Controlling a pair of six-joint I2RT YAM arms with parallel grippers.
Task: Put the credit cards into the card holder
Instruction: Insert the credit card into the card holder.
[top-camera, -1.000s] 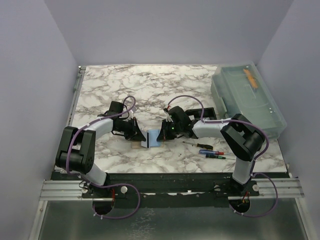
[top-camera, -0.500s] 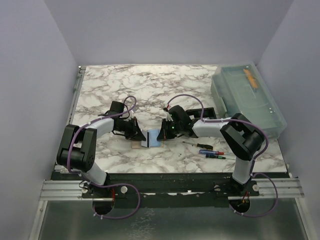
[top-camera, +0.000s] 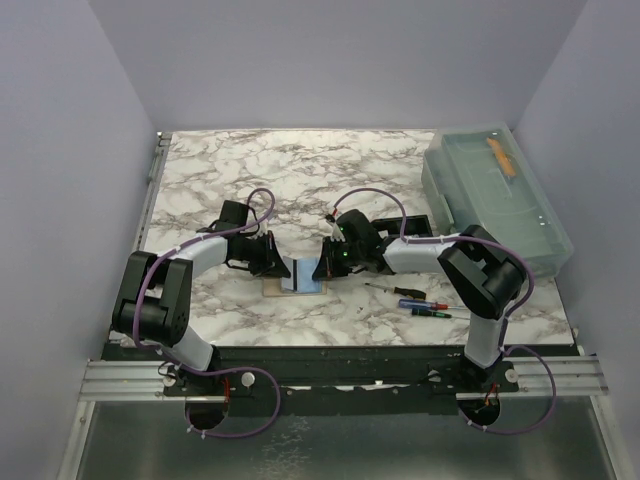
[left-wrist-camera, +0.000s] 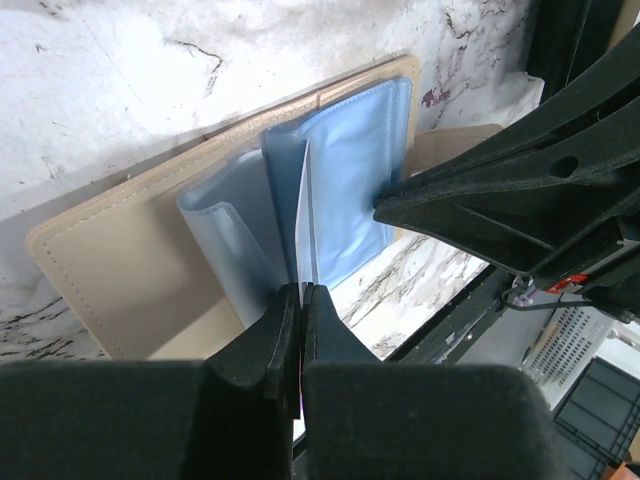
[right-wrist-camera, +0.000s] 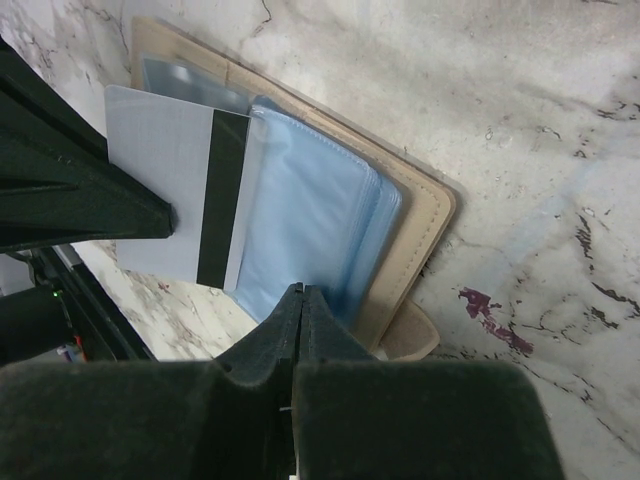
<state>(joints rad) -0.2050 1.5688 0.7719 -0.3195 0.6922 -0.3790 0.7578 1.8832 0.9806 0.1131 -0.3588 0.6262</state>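
Left hand (left-wrist-camera: 301, 292): I see it pinched on the card (right-wrist-camera: 165, 185), at its edge.
Right hand (right-wrist-camera: 299, 297): clamped, probably on a blue sleeve (right-wrist-camera: 310, 215).
Card holder (right-wrist-camera: 432, 215): toward the table (top-camera: 300, 170) near edge.

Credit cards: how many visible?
1: a pale card with a black stripe, pinched by the left gripper, its edge among the blue sleeves of the card holder. More may be hidden inside the sleeves.
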